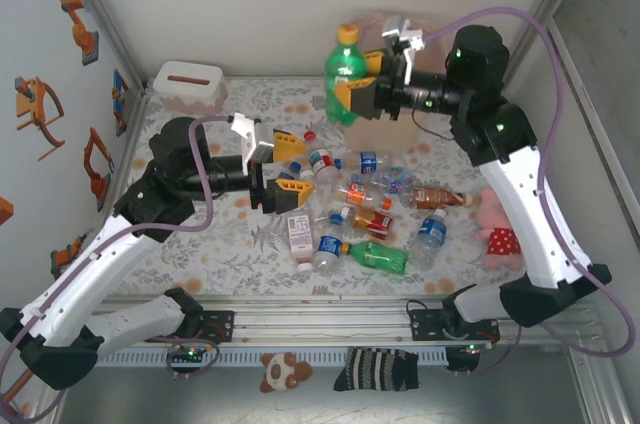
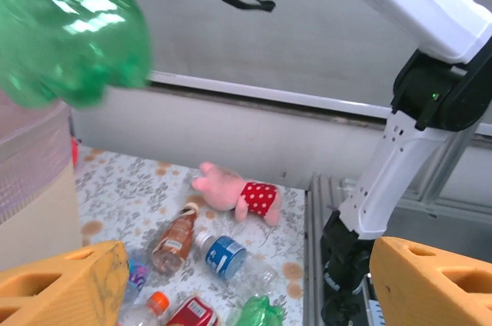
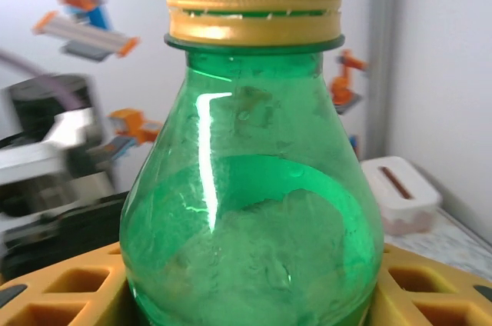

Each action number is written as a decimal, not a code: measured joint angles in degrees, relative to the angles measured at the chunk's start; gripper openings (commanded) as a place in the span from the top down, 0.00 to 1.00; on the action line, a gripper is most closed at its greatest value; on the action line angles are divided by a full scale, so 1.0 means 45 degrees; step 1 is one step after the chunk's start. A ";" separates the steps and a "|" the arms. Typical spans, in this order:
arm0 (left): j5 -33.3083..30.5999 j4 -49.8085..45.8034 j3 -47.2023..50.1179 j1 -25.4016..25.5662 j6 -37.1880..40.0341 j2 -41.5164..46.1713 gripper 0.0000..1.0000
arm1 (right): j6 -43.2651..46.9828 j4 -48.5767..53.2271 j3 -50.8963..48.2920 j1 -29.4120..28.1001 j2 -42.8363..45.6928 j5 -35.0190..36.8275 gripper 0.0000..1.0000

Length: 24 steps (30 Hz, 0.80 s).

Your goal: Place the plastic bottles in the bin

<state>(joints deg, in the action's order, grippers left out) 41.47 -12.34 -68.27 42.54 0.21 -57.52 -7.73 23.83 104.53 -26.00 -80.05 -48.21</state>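
The carrying step is in hand: the right gripper [image 1: 352, 84] is clamped on the belly of a smooth, translucent green bottle [image 1: 343, 66] with a ribbed yellow cap, held upright, with the pale, lattice-rimmed bin [image 1: 392, 130] just beside and below it. Next, I judge, the bottle must be brought over the bin's mouth before release. The left gripper [image 1: 291, 166] hovers with jaws apart, and the remaining plastic bottles [image 1: 368, 206] lie scattered just ahead of it.
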 measured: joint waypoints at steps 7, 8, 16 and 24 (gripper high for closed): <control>-0.2657 -0.0733 0.0277 -0.0024 0.0092 0.0151 0.19 | -0.1059 0.0622 0.1501 0.1729 -0.1972 0.2419 0.63; -0.3084 -0.0806 0.0296 -0.0049 0.0092 0.0151 0.19 | -0.1190 0.0787 0.1783 0.1885 -0.2307 0.2739 0.66; -0.4595 -0.0874 0.0937 -0.0058 -0.0010 0.0301 0.19 | -0.2259 0.2982 0.5445 0.2832 -0.6003 0.5085 0.69; -0.4857 -0.0840 0.1035 -0.0058 -0.0010 0.0316 0.19 | -0.2871 0.4580 0.7383 0.3109 -0.8806 0.5833 0.69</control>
<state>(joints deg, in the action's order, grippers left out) 19.62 -16.12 -63.61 42.28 0.16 -56.10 -20.64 44.45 137.75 -12.01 -119.68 -21.96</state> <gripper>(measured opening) 0.808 0.539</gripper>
